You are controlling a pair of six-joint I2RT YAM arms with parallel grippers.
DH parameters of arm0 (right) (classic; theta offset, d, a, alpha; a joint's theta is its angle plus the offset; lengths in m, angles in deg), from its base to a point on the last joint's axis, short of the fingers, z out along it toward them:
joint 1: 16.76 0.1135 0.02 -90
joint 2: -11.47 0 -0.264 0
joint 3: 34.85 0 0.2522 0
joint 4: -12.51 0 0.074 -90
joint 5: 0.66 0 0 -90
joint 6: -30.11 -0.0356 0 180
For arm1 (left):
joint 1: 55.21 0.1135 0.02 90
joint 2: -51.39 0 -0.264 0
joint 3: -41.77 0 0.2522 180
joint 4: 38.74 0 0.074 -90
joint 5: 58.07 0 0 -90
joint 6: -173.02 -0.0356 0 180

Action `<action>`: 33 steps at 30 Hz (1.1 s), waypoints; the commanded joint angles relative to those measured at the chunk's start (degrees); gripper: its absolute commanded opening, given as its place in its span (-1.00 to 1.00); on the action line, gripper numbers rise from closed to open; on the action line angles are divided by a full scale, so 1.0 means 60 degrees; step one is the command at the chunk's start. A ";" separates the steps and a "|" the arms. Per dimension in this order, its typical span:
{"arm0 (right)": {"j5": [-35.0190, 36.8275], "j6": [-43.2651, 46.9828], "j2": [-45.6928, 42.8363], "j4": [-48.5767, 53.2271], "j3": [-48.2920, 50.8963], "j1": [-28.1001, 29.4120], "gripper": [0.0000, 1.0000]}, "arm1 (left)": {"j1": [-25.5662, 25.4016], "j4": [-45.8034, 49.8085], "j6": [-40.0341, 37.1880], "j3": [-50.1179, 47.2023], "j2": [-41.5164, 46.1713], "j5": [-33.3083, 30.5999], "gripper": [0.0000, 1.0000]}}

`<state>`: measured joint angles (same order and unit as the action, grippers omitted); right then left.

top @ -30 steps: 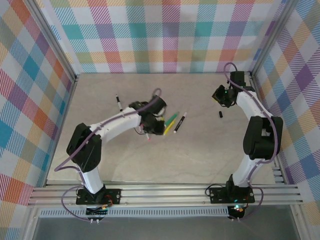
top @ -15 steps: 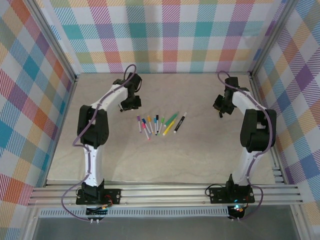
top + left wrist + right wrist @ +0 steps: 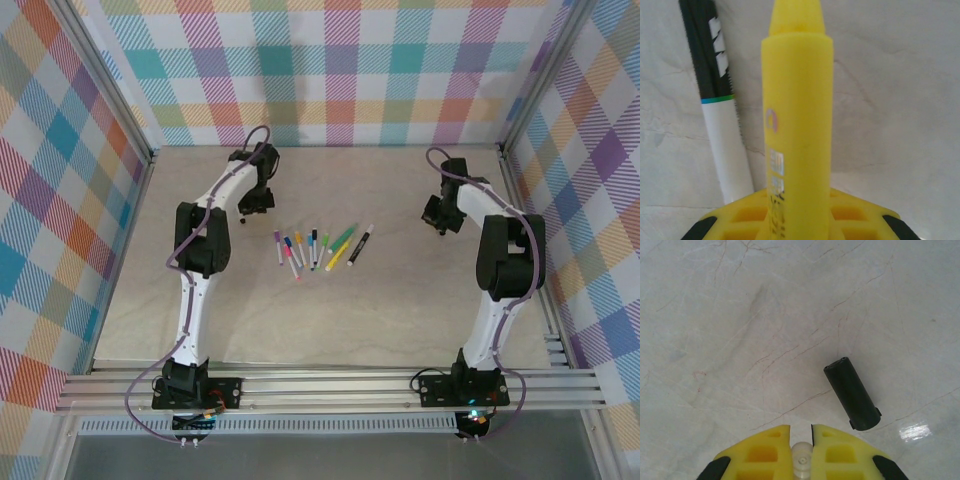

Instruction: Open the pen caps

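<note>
the left gripper [image 3: 797,202] is clenching on a yellow pen [image 3: 797,100]. the pen is sticking out from between the yellow fingers [image 3: 740,215], its tapered end pointing away from the camera. just to its left a black-and-white pen [image 3: 725,145] is lying on the table [image 3: 900,100]. it is running almost parallel, with the black part farther off and the white part nearer the fingers. whether the two pens are touching i cannot tell.

the right gripper [image 3: 801,430] is hanging over the table, its jaws pinched almost together and gripping a small, whitish see-through piece. a black cap [image 3: 852,392] is lying on its side on the table just beyond the right-hand finger. it is sitting apart from the finger and at a slant.

from above, the left arm is reaching to the back left of the table and the right arm to the back right, well apart. between them, at mid-table, more pens [image 3: 315,248] are lying side by side in a loose row, showing small ends in purple, blue, pink, orange and green.
</note>
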<state>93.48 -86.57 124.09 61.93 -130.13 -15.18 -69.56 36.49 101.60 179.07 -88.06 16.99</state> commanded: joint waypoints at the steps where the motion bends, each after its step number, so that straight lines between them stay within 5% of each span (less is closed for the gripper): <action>1: 0.0189 0.0099 0.0105 0.0224 0.0145 0.0098 -1.00 | 0.0077 0.0335 0.0022 -0.0274 -0.0101 -0.0276 -0.52; 16: 0.0798 0.0081 0.0018 0.0592 0.0078 0.0221 -0.80 | 0.0076 0.0436 0.0007 -0.0521 0.0104 -0.0950 -0.41; 22: 0.1104 0.0088 -0.0020 0.0795 -0.0083 0.0273 -0.45 | 0.0075 0.0233 -0.0023 -0.0623 0.0496 -0.0506 -0.39; 33: 0.1170 0.0009 -0.0755 0.1146 -0.0290 0.0702 -0.35 | -0.0122 0.0027 -0.0151 -0.0737 0.1592 -0.0060 -0.36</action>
<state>99.86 -86.17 123.57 66.59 -130.06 -12.51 -69.78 36.34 101.43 174.90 -84.22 15.66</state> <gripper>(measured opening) 0.326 0.317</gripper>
